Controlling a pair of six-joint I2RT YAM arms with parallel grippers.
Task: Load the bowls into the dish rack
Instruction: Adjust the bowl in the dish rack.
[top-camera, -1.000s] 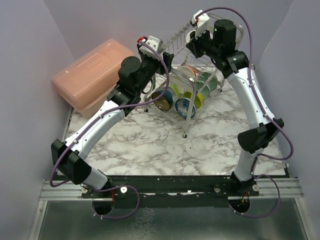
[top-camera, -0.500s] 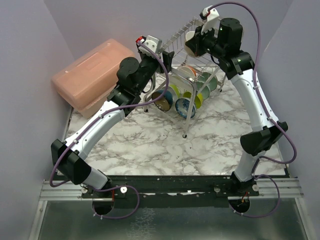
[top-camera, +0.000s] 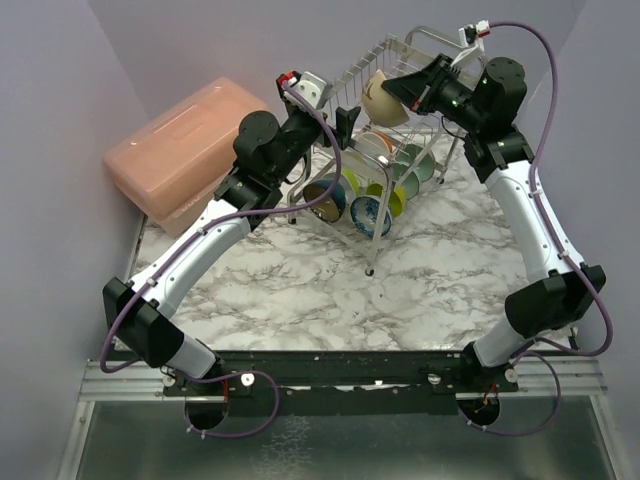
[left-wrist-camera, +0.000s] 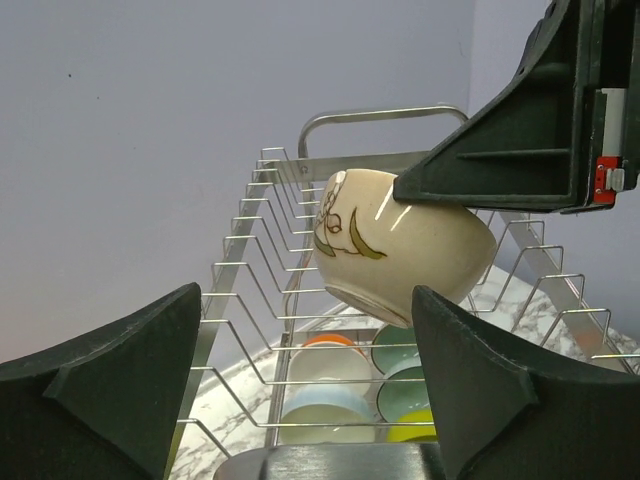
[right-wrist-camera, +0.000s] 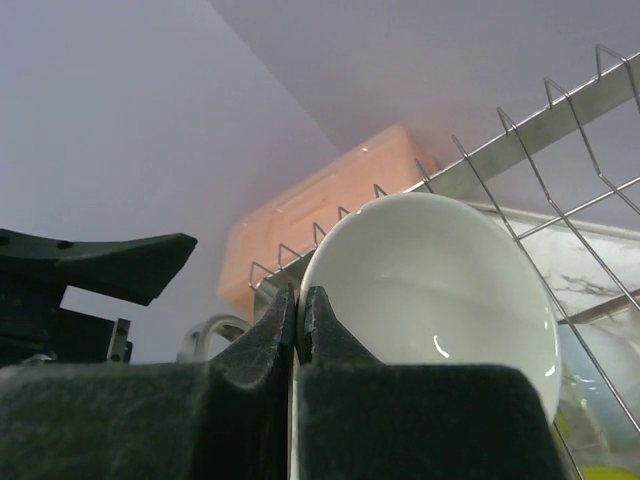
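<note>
Upper right of the frame, right gripper (top-camera: 402, 90) clamps the cream bowl (top-camera: 378, 98) by its rim, likely slick and breakable; left gripper (left-wrist-camera: 303, 305) spread, empty.

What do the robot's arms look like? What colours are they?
The left arm and right arm have white tubes joined by chunky black joints. Thin purple cables loop along them. Their fingers are black wedges, and a small white-and-red box sits at each wrist.
</note>
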